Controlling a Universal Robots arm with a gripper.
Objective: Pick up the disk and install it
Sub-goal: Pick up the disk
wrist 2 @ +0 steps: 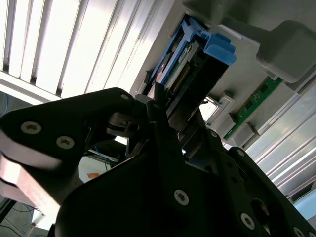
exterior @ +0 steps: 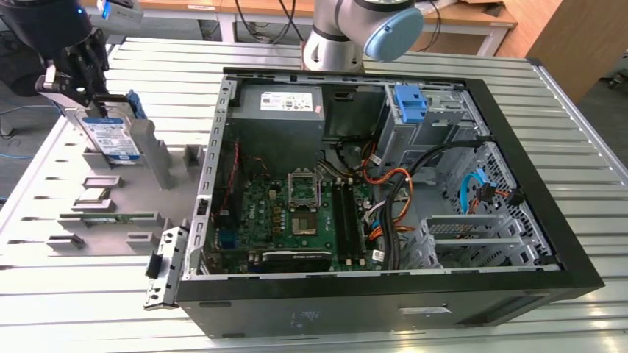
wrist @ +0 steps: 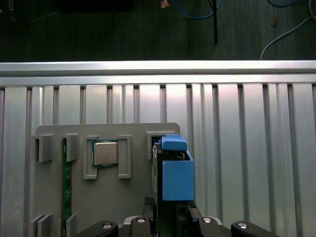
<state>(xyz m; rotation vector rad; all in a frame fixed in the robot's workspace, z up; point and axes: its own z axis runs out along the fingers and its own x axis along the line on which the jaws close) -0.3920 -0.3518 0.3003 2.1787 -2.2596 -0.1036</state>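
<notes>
Exterior view put the gripper at the far upper left of the slatted metal table, directly over the disk — and that stacking was the relation that counted. The disk stood on edge in a grey fixture plate, thin upper edge toward the wrist, labelled face toward the camera, leaning a little. The gripper's fingers were pressed in on the disk's two broad faces, pinching it by the end nearest the wrist. In the second wrist view the disk ran straight away from the gripper, so its long axis seemed to lie in line with the approach. Whether its lower edge rested in the slot or hung clear of it, I could not tell. First wrist view, looking down, showed the disk just beside a processor chip seated in its own pocket, with a green memory strip further along the plate. Grey uprights stood close on the disk's case-ward side. Well apart, on the exterior view's right, lay the open computer case. Its drive cage, holding a bare blue bracket, sat at the far corner — beyond the side rail, motherboard and a tangle of cables.
</notes>
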